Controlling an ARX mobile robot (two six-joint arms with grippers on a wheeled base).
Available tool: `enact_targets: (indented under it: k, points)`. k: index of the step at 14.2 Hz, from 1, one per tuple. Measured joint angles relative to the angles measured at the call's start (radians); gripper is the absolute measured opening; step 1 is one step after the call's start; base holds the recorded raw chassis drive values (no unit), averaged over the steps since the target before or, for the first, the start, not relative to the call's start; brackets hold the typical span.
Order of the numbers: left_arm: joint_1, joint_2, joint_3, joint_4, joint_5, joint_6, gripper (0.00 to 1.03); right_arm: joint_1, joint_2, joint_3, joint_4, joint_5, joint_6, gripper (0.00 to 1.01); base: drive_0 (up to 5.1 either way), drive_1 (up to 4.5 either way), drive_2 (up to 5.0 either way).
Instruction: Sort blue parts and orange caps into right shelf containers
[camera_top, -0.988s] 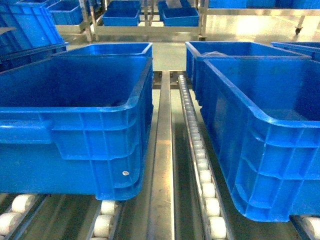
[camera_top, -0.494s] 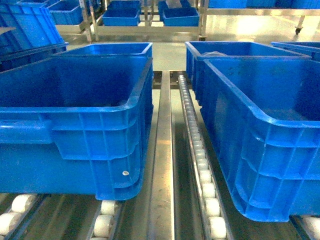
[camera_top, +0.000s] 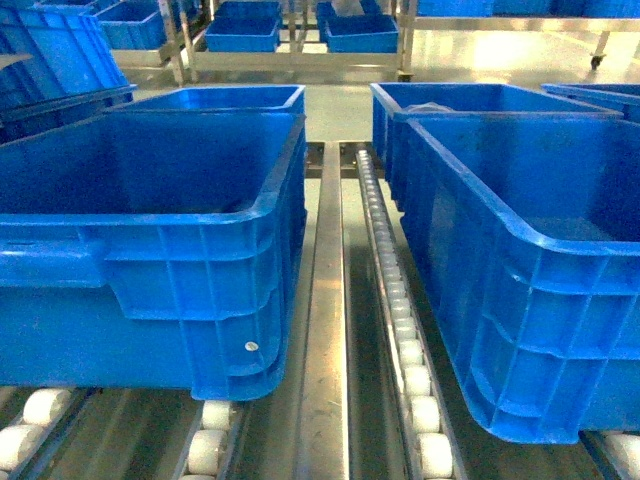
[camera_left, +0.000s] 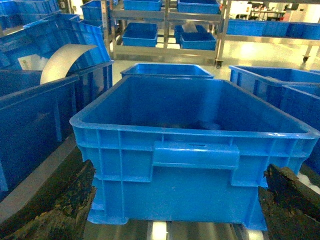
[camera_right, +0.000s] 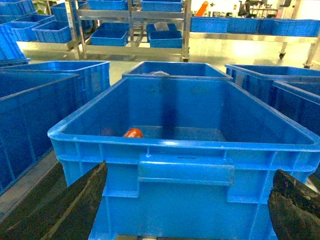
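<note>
Both claws sit spread open and empty, left claw (camera_left: 175, 210) facing one blue crate (camera_left: 195, 155), right claw (camera_right: 187, 210) facing another crate (camera_right: 185, 172) with an orange cap (camera_right: 133, 133) on its floor, roller rails (camera_top: 400, 330) between, shelf rack (camera_right: 132, 20) behind.

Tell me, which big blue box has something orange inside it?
The crate facing the right wrist camera. An orange piece lies on its floor near the left wall; the other crates show nothing orange.
</note>
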Motion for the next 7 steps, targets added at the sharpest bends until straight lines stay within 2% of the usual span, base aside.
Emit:
enact_targets:
  k: [7]
  points:
    - [0.000, 0.000, 0.000, 0.000, 0.000, 0.000, 0.98, 0.000, 0.000, 0.000, 0.000, 0.000, 0.000, 0.98, 0.0, 0.00, 0.0]
